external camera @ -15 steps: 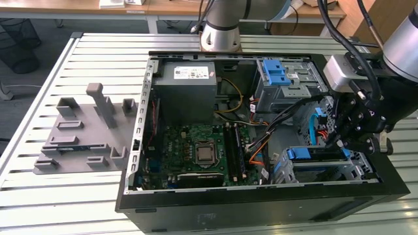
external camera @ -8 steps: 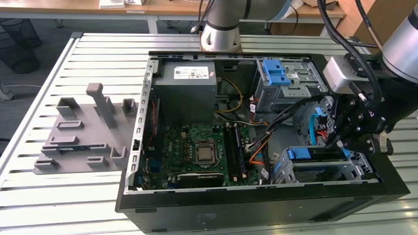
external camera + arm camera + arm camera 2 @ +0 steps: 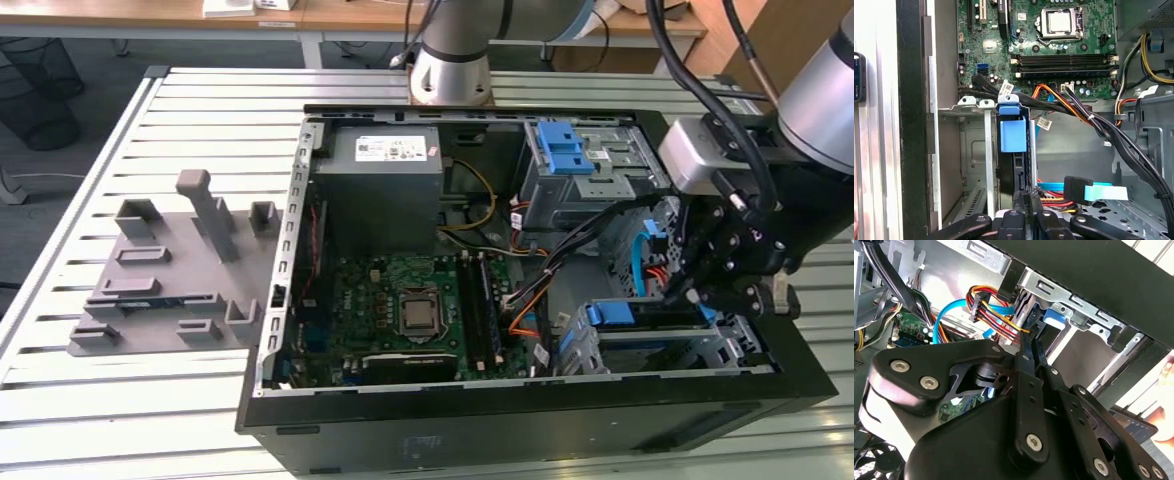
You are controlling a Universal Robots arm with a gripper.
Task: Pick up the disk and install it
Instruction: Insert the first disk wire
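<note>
Gripper hides only one end of the disk in its bay

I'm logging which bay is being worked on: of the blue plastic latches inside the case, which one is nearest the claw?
The lower blue latch, on the drive cage by the case's front edge, just beside the claw. The other blue latch sits on the upper cage, well away from it.

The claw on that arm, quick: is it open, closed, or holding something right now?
Claw: nearly closed, its fingers almost together in the second wrist view, tips down in the drive bay beside the blue tab. Whether they pinch anything cannot be told.
</note>
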